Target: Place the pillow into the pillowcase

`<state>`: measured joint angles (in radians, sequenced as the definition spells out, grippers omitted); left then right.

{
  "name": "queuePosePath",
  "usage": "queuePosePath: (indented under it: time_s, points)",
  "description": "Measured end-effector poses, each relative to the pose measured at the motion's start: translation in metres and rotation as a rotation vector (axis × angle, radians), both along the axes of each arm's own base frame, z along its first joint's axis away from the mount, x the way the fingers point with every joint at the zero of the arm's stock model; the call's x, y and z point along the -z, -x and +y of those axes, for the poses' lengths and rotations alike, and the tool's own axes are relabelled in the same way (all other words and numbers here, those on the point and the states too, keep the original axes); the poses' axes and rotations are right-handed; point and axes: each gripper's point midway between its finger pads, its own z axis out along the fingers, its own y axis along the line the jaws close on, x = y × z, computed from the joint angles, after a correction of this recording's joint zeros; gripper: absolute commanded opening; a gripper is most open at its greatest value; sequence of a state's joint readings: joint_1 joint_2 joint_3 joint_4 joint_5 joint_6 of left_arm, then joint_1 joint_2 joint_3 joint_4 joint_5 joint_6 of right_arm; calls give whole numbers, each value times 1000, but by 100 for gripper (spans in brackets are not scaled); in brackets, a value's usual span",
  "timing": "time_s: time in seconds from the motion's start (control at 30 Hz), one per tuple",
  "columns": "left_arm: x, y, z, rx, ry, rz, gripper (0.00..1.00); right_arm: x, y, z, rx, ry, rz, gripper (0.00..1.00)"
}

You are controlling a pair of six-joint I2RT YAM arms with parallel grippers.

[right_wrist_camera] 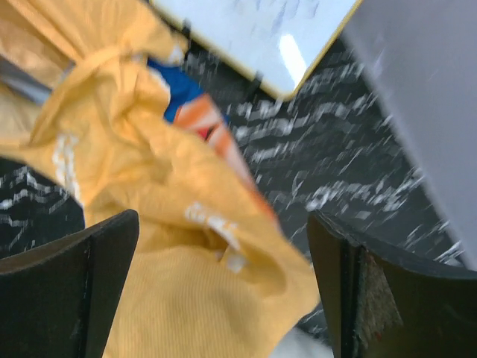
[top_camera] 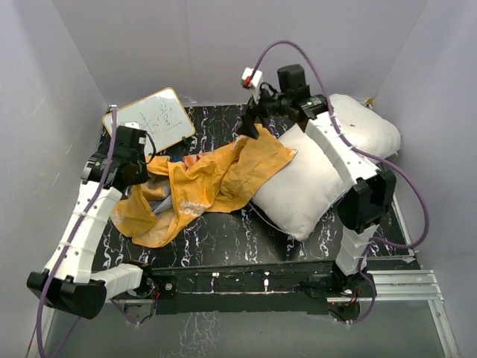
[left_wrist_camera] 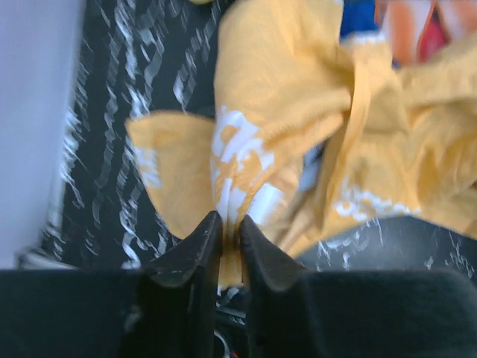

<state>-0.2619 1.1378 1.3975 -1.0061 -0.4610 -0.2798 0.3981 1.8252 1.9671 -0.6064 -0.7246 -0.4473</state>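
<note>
The white pillow (top_camera: 313, 175) lies at the right of the table, tilted, under my right arm. The orange-yellow pillowcase (top_camera: 201, 183) lies crumpled across the middle, with one corner draped on the pillow's left end. A little blue print shows in the right wrist view (right_wrist_camera: 179, 93). My left gripper (top_camera: 141, 168) is shut on a fold of the pillowcase (left_wrist_camera: 246, 156); cloth sits between the fingers (left_wrist_camera: 197, 239). My right gripper (top_camera: 253, 123) is open above the pillowcase's far corner (right_wrist_camera: 201, 283), its fingers (right_wrist_camera: 97, 253) wide apart.
A framed whiteboard (top_camera: 149, 119) with writing lies at the back left; it also shows in the right wrist view (right_wrist_camera: 261, 30). The black patterned tabletop (top_camera: 223, 239) is walled in by white panels. Purple cables hang by both arms.
</note>
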Motion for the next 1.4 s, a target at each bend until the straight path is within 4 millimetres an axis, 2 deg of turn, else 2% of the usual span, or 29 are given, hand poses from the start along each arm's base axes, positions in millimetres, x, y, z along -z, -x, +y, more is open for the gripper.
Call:
queuePosePath:
  time_s: [0.1,0.17,0.23,0.33,0.47,0.53,0.63,0.7,0.77,0.87,0.9,0.97,1.03,1.1,1.2,1.27,1.33,1.4]
  points:
    - [49,15,-11,5,45,174,55,72,-4,-4,28,116,162,99]
    - [67,22,-16,-5,70,260,66,106,-7,-11,65,186,237,99]
    - [73,20,-24,-6,108,280,74,129,-9,-20,110,246,287,99]
    - [65,10,-41,24,198,236,77,139,-11,-31,160,295,300,97]
    - [51,-28,-75,107,354,157,78,145,-9,-38,186,319,307,89]
    - [62,-50,-88,130,402,168,78,152,-2,-40,184,329,326,86]
    - [100,-74,-90,112,417,241,78,154,1,-42,183,337,338,83]
    - [129,-80,-85,81,411,302,75,153,2,-42,183,336,336,80]
    - [150,-80,-79,56,411,345,69,151,3,-43,183,334,335,77]
    - [167,-80,-74,26,457,361,59,150,4,-43,183,334,335,69]
    - [169,-82,-74,21,486,352,56,150,4,-43,184,335,336,62]
    - [172,-89,-74,10,549,321,47,151,4,-43,184,336,337,34]
    - [172,-95,-75,3,601,299,22,151,4,-44,183,339,335,15]
    - [169,-103,-77,0,648,268,1,151,5,-44,185,340,340,8]
    - [162,-112,-85,25,698,231,0,151,6,-44,186,336,349,8]
    - [156,-115,-89,42,723,213,0,143,4,-45,186,326,344,8]
    - [143,-116,-93,59,746,180,0,124,-3,-47,192,297,314,8]
    - [120,-118,-95,83,763,121,0,90,-18,-51,212,247,238,8]
